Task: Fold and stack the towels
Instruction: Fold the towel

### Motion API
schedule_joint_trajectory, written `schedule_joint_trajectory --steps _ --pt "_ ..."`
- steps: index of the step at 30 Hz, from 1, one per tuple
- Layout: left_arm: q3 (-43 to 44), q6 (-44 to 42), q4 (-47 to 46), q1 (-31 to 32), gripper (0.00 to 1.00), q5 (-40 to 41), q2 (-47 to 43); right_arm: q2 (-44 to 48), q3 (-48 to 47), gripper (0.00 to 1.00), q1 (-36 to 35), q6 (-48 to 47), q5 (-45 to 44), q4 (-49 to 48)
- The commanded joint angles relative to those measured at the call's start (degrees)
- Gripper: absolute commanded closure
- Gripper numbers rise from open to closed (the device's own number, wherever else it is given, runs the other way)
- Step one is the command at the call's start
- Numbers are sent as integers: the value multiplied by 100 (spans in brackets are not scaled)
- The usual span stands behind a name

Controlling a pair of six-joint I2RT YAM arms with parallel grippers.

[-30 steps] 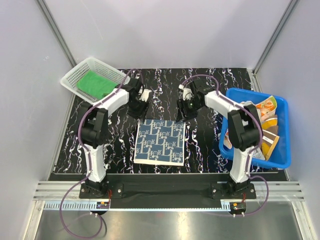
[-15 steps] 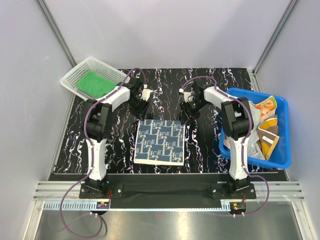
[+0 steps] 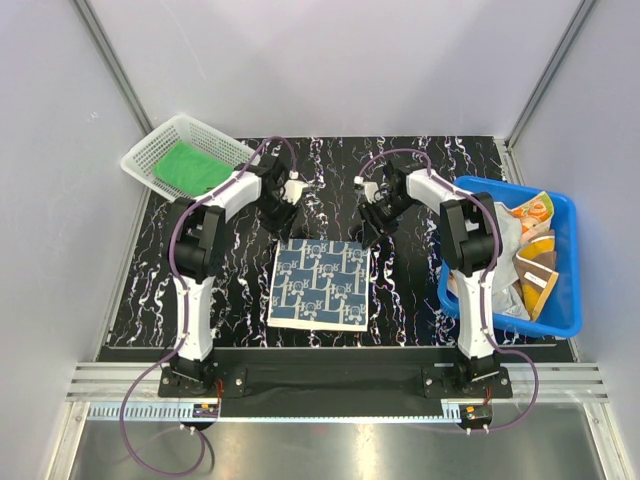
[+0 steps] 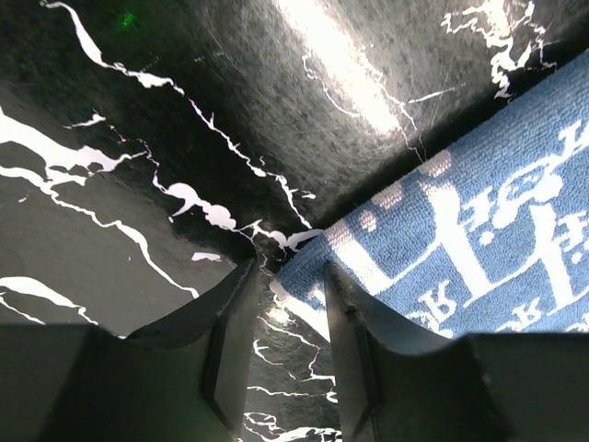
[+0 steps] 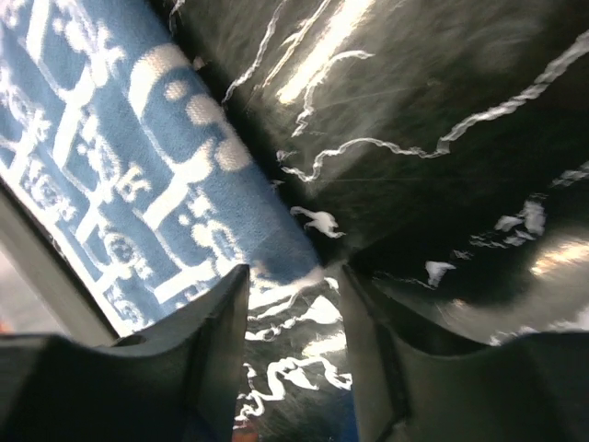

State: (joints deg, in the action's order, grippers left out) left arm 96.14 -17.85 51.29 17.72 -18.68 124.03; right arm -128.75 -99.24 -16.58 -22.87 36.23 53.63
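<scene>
While both arms reach toward mid-counter, the navy towel point(image 3: 322, 283) lies folded flat on the black marbled counter point(image 3: 230, 290), just toward 6 o'clock from centre. At its 11 o'clock corner sits the left pincer point(image 3: 281, 218), fingers point(image 4: 230, 350) spread, the corner tip at the gap but not pinched. At the 1 o'clock corner the right pincer point(image 3: 371, 225) is likewise spread, cloth corner at its mouth, unclamped. The green towel point(image 3: 190, 168) lies in the white mesh basket point(image 3: 140, 160) at 10 o'clock. The blue tub point(image 3: 565, 320) at 3 o'clock holds crumpled orange and yellow towels point(image 3: 535, 230).
</scene>
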Motion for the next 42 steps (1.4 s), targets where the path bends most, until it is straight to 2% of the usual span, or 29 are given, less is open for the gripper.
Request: schedule_joint_trajectory --steps 1,5,7,8,9,11,14,18,23,27,34,42 --pt "239 -175 101 -5 62 -119 25 -133 -201 51 23 -419 490 394" --pt "256 -123 101 -14 69 -31 148 -238 -262 54 32 -437 385 438" --pt "265 -131 109 -5 80 -4 174 -274 -271 59 49 -455 367 403" --pt "265 -131 110 -5 87 -39 201 -265 -262 67 58 -464 376 394" --pt "283 -131 101 -14 100 -66 209 -256 -262 73 84 -472 350 368" --pt "335 -88 92 -14 100 -118 227 -221 -236 88 128 -446 262 237" --pt "475 105 5 -14 100 -66 210 -2 -175 100 164 -393 -19 -106" --pt "485 238 -206 -5 100 -5 -105 472 79 100 172 -359 -483 -929" --pt "362 299 -453 -5 100 688 -546 1061 528 100 173 -332 -1090 -1731" --pt "178 326 -637 4 100 787 -897 1536 1098 100 172 -218 -1363 -2495" --pt "-384 361 -786 171 100 901 -1495 2450 2092 100 111 -165 -1583 -3314" --pt "-1394 598 -1068 478 100 1085 -2365 3505 3348 100 -310 159 -2671 -3921"
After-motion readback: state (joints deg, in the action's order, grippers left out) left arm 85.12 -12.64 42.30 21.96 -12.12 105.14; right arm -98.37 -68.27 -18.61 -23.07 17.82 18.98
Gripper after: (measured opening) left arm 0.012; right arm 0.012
